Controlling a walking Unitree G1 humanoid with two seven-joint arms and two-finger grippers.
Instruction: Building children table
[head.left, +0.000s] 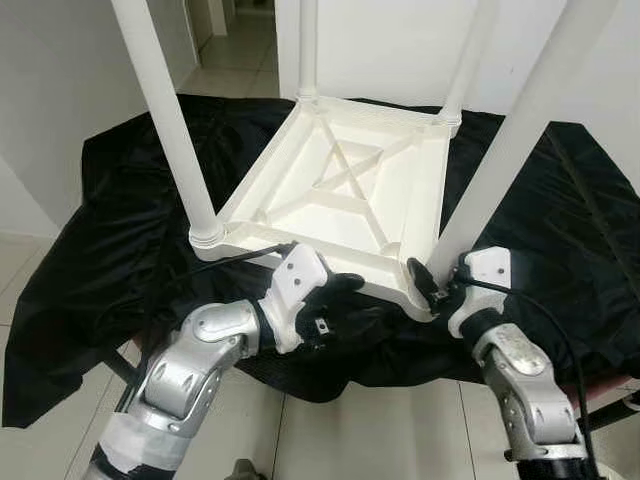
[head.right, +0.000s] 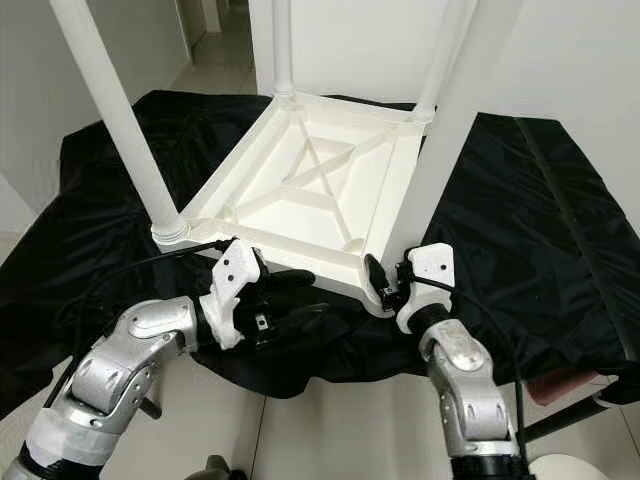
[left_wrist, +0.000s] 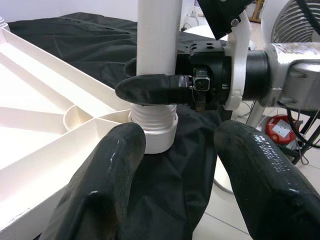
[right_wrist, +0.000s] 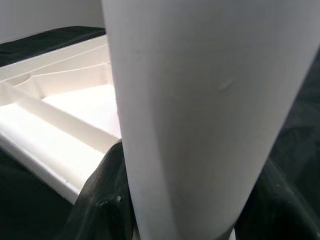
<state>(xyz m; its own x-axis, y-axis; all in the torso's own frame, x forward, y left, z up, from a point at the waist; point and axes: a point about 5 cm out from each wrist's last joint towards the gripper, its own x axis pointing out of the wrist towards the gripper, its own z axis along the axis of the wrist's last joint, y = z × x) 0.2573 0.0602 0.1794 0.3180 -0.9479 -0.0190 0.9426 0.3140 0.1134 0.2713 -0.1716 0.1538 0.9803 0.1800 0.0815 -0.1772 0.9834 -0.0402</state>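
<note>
A white plastic children's table (head.left: 350, 190) lies upside down on a black cloth (head.left: 560, 230), ribbed underside up, four legs upright. The right pincer (head.left: 425, 280) pinches the near-right leg (head.left: 500, 160); the left pincer (head.left: 335, 300), spread, rests beside the table's near edge.

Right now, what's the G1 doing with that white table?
The white table top lies upside down on a black cloth, with four white legs standing up from its corners. The right end effector is shut on the near right leg just above its socket. The left end effector is open, hovering by the top's near edge and facing that same corner.
</note>
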